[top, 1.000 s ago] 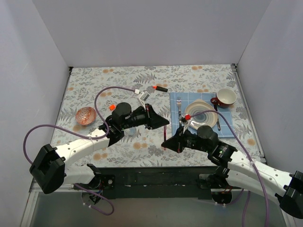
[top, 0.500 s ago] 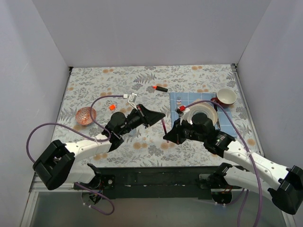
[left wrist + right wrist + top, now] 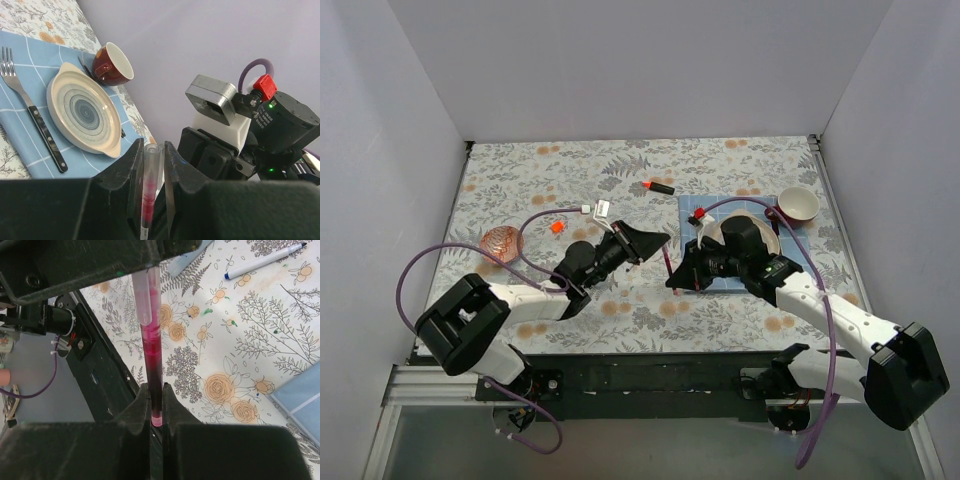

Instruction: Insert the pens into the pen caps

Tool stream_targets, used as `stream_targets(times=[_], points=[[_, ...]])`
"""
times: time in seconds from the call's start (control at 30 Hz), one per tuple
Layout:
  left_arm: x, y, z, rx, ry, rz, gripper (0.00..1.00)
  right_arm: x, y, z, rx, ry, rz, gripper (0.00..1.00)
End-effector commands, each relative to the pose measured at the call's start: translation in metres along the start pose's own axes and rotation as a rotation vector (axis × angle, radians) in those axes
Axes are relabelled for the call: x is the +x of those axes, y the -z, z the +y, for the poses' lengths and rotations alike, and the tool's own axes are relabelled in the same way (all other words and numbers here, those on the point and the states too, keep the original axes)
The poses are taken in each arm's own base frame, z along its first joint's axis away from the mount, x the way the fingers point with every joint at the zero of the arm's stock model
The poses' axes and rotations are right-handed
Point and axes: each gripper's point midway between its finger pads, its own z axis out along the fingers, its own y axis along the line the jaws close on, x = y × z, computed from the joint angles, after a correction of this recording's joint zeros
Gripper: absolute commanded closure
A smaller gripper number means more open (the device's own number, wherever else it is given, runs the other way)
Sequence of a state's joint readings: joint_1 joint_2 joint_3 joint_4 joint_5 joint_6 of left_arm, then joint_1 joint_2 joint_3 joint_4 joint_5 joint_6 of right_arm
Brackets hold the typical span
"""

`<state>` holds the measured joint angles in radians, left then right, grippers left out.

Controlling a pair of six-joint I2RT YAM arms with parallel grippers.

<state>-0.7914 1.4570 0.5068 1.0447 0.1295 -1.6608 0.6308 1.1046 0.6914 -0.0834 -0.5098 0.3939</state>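
Observation:
The thin maroon-red pen [image 3: 667, 263] hangs between my two grippers above the table's middle. My right gripper [image 3: 673, 283] is shut on its dark barrel [image 3: 156, 390]. My left gripper [image 3: 660, 240] is shut on the translucent maroon-tinted cap [image 3: 150, 185], which sits over the pen's upper end [image 3: 150, 305]. The black marker [image 3: 660, 187], with an orange-red end, lies at the back. A small orange-red cap [image 3: 556, 226] lies behind my left arm. The white pen [image 3: 265, 261] with a blue tip and part of the light-blue marker [image 3: 186, 259] lie on the cloth.
A blue placemat [image 3: 692, 215] at the right carries a plate [image 3: 85, 112], a fork [image 3: 30, 107] and a maroon cup [image 3: 798, 204]. A small reddish bowl [image 3: 500, 242] stands at the left. The right arm reaches over the plate.
Both grippers have moved away from the near edge with the pen between them. The right arm has swung over the plate, and the left arm has stretched lower and further.

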Motion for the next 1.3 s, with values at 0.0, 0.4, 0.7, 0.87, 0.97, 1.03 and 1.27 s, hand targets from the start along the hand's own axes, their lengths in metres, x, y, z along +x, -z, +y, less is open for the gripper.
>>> stream_targets(times=[0.0, 0.4, 0.7, 0.87, 0.97, 1.03, 1.27], points=[[0.155, 0.069, -0.017, 0.073, 0.132, 0.657, 1.0, -0.208, 0.065, 0.048, 0.002, 0.329, -0.748, 0.99], [0.036, 0.027, 0.005, -0.15, 0.01, 0.446, 1.0, -0.122, 0.051, 0.041, -0.125, 0.205, -0.549, 0.87], [-0.074, 0.031, 0.066, -0.512, -0.184, 0.372, 1.0, -0.042, 0.074, 0.033, -0.081, 0.13, -0.452, 0.34], [-0.117, 0.041, 0.111, -0.766, -0.328, 0.392, 1.0, -0.031, 0.08, 0.029, -0.05, 0.115, -0.451, 0.25], [-0.126, 0.066, 0.155, -1.0, -0.358, 0.447, 1.0, -0.025, 0.079, 0.02, -0.007, 0.099, -0.43, 0.23], [-0.133, 0.08, 0.177, -1.126, -0.389, 0.471, 1.0, -0.022, 0.079, 0.02, -0.005, 0.105, -0.41, 0.22], [-0.136, 0.091, 0.203, -1.199, -0.379, 0.508, 1.0, -0.022, 0.082, 0.028, -0.026, 0.139, -0.39, 0.22]])
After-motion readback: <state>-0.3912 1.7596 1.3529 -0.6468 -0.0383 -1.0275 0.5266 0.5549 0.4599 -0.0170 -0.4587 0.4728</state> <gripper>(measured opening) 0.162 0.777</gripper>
